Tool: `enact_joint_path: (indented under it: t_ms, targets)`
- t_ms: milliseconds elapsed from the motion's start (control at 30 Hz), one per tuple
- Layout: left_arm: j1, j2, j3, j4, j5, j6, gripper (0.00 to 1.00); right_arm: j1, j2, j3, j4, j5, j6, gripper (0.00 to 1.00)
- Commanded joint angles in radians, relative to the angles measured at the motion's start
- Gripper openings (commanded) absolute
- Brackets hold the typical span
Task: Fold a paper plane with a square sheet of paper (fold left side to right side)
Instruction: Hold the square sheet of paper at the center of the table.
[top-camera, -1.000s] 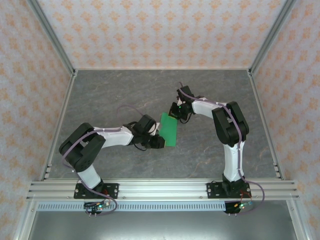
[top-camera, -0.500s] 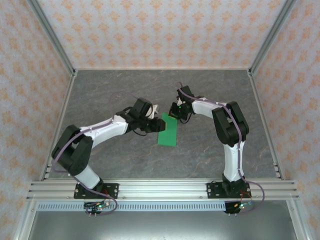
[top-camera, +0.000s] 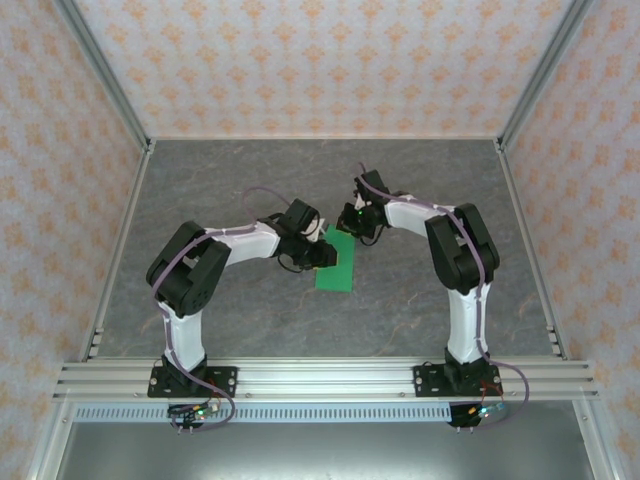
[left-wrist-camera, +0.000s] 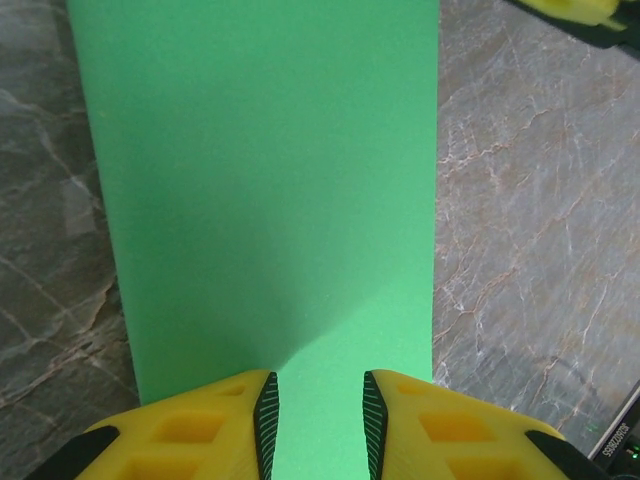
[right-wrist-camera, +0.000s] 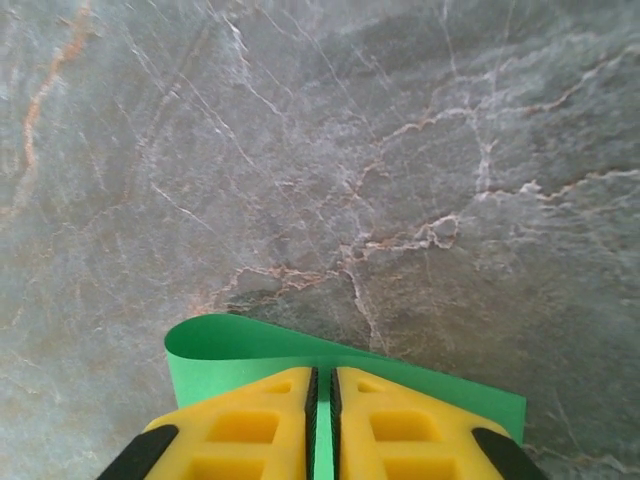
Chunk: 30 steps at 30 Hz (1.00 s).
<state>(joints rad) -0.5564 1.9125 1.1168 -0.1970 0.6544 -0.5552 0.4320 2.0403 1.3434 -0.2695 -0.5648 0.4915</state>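
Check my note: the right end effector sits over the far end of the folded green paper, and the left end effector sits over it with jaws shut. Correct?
One slip: the left end effector sits over the folded green paper with jaws apart, not shut, as the left wrist view shows. The right end effector does sit over the far end.

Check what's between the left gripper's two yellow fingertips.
The thin bright green sheet of paper lies flat in the gap of the left gripper, seen in the left wrist view.
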Motion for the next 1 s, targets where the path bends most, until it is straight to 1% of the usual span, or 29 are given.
enact_joint_path:
  t_ms: [0, 33, 133, 200, 267, 333, 433, 567, 700, 833, 967]
  targets:
    - [-0.013, -0.010, -0.023, 0.001, -0.007, 0.015, 0.32, 0.001, -0.145, -0.016, 0.028, 0.046, -0.022, 0.19]
    - [-0.014, -0.009, -0.030, 0.005, -0.010, 0.014, 0.32, 0.002, -0.174, -0.039, 0.034, 0.056, -0.018, 0.21]
    - [-0.019, -0.009, -0.049, 0.013, -0.011, 0.008, 0.32, 0.005, -0.271, -0.122, 0.041, 0.081, -0.009, 0.22]
    - [-0.021, -0.009, -0.053, 0.019, -0.013, 0.003, 0.32, 0.015, -0.340, -0.198, 0.045, 0.090, 0.005, 0.19]
    - [-0.023, -0.010, -0.053, 0.022, -0.015, -0.001, 0.32, 0.034, -0.407, -0.289, 0.065, 0.093, 0.029, 0.14]
    - [-0.026, -0.009, -0.052, 0.025, -0.015, -0.006, 0.32, 0.055, -0.459, -0.379, 0.095, 0.087, 0.063, 0.10]
    - [-0.032, -0.009, -0.048, 0.022, -0.017, -0.009, 0.32, 0.088, -0.507, -0.481, 0.145, 0.075, 0.116, 0.08]
    - [-0.038, -0.009, -0.043, 0.022, -0.024, -0.017, 0.32, 0.113, -0.494, -0.557, 0.216, 0.039, 0.174, 0.08]
    - [-0.039, -0.009, -0.043, 0.027, -0.027, -0.029, 0.32, 0.120, -0.450, -0.597, 0.244, 0.037, 0.208, 0.07]
    - [-0.039, -0.009, -0.036, 0.039, -0.018, -0.044, 0.32, 0.122, -0.416, -0.609, 0.234, 0.035, 0.209, 0.07]
    - [-0.039, -0.024, -0.008, 0.047, -0.006, -0.064, 0.32, 0.123, -0.389, -0.612, 0.176, 0.072, 0.187, 0.07]
